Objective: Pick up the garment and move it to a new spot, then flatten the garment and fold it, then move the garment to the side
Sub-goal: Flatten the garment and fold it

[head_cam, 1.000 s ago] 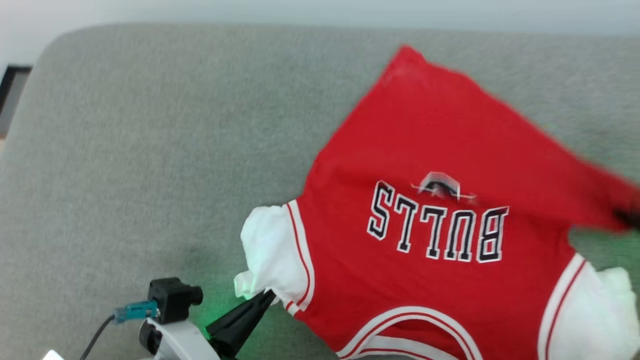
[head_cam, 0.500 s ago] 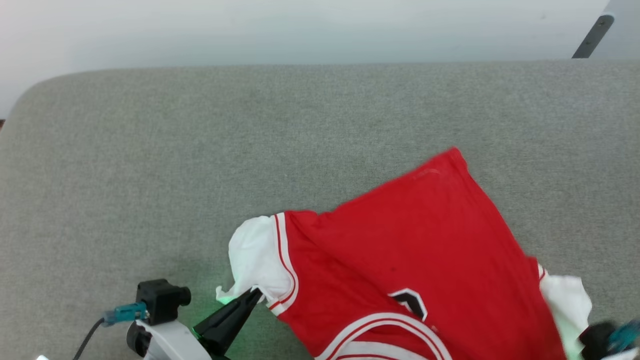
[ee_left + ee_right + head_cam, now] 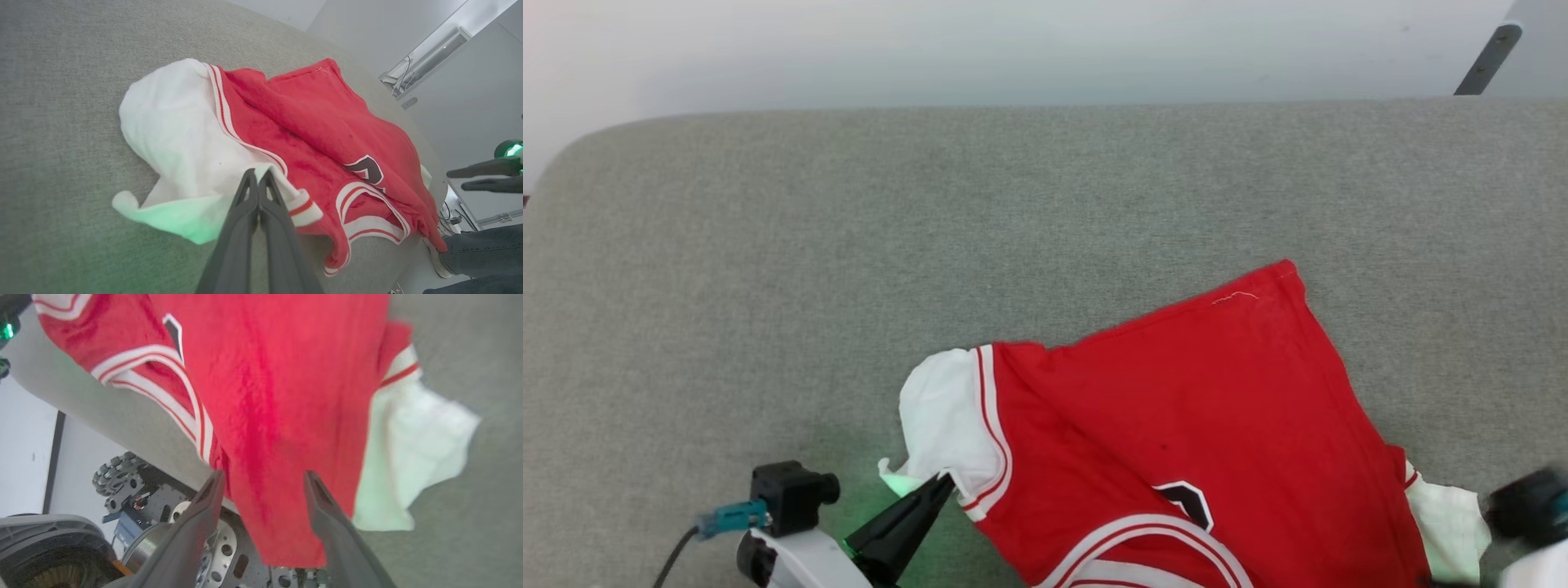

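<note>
We're pinching the garment (image 3: 1176,425) by its white sleeve (image 3: 939,416) in the left gripper (image 3: 939,483), clamped shut, probably anchoring that corner on the grey cushion (image 3: 849,245) near its front edge. We're holding the right gripper (image 3: 263,475) open, fingers (image 3: 331,522) wide, gripping nothing.

Garment (image 3: 1176,408) on padded surface (image 3: 809,245)
</note>
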### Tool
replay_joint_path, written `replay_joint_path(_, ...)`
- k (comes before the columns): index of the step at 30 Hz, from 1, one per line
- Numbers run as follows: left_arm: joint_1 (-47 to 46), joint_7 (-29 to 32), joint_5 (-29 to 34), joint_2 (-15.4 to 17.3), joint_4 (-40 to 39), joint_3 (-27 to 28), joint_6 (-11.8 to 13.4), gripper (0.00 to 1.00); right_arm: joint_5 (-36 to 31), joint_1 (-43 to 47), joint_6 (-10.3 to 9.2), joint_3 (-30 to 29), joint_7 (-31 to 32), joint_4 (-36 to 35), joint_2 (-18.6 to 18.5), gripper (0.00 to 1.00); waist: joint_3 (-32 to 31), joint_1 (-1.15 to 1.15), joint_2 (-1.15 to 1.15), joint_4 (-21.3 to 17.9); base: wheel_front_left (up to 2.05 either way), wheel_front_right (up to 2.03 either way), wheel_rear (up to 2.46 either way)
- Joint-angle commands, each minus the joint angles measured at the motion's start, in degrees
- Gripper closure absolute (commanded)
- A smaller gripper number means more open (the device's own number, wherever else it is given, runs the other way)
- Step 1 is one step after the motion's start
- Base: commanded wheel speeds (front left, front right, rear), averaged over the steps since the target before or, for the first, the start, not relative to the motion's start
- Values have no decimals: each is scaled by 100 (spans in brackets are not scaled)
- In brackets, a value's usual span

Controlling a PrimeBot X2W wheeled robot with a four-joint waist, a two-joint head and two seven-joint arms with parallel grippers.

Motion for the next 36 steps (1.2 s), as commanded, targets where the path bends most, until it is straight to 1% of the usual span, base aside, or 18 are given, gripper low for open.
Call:
replay_joint_path(1, 1, 3, 43, -44, -16, 10, 15, 100, 138, -122, 1, -229, 73, -156, -115, 0, 24, 0, 0, 42, 0, 0, 0)
replay_joint_path(3, -35, 3, 78, -96, -24, 23, 15, 100, 238, -348, 1, -543, 106, -383, -268, 0, 55, 0, 0, 92, 0, 0, 0)
replay_joint_path(5, -79, 3, 107, -158, -29, 18, 15, 100, 157, -690, 1, -739, 35, -438, -385, 0, 103, 0, 0, 150, 0, 0, 0)
replay_joint_path(7, -132, 3, 140, -222, -25, 14, 15, 100, -59, -1192, 1, -766, -227, -290, -382, 0, 161, 0, 0, 211, 0, 0, 0)
replay_joint_path(8, -157, 3, 140, -253, -27, 22, 15, 100, -267, -1456, 2, -654, -406, -191, -434, 0, 198, 0, 0, 243, 0, 0, 0)
replay_joint_path(11, -238, 3, 177, -362, -22, 27, 15, 100, -972, -2255, 1, 99, -932, 361, -676, 0, 329, 0, 0, 331, 0, 0, 0)
replay_joint_path(15, -404, 3, 227, -463, 31, -60, 15, 100, -1367, -3291, 0, 874, -1599, 1555, -460, 0, 526, 0, 0, 510, 0, 0, 0)
replay_joint_path(18, -564, 3, 227, -537, 62, -89, 15, 100, -1613, -3906, 0, 1548, -1892, 2397, -554, 0, 701, 0, 0, 666, 0, 0, 0)
replay_joint_path(23, -727, 3, 280, -630, 109, -129, 15, 100, -1591, -4709, 0, 2381, -2190, 3587, -573, 0, 908, 0, 0, 829, 0, 0, 0)
replay_joint_path(25, -755, 3, 268, -670, 133, -137, 15, 100, -1505, -4911, 0, 2641, -2228, 3959, -540, 0, 939, 0, 0, 857, 0, 0, 0)
replay_joint_path(28, -756, 3, 254, -699, 151, -154, 15, 100, -1277, -5065, 2, 3100, -2229, 4335, -494, 0, 958, 0, 0, 869, 0, 0, 0)
replay_joint_path(29, -755, 3, 246, -706, 154, -166, 15, 100, -1215, -5114, 2, 3227, -2245, 4410, -489, 8, 957, 0, 0, 868, 0, 0, 0)
replay_joint_path(30, -752, 3, 231, -709, 151, -177, 15, 100, -1150, -5159, 2, 3332, -2281, 4489, -487, 58, 950, 0, 0, 862, 0, 0, 0)
replay_joint_path(31, -745, 3, 204, -715, 146, -184, 15, 100, -1082, -5203, 3, 3402, -2338, 4548, -474, 89, 933, 0, 0, 852, 0, 0, 0)
replay_joint_path(32, -740, 3, 180, -704, 153, -184, 15, 100, -1001, -5263, 3, 3423, -2408, 4606, -459, 100, 911, 0, 0, 836, 0, 0, 0)
replay_joint_path(34, -744, 3, 80, -672, 195, -106, 15, 100, -887, -5385, 1, 3365, -2616, 4732, -437, 100, 844, 0, 0, 795, 0, 0, 0)
replay_joint_path(36, -843, 3, -92, -656, 138, -61, 15, 100, -792, -5511, -3, 3149, -2878, 4892, -430, 100, 767, 0, 0, 751, 0, 0, 0)
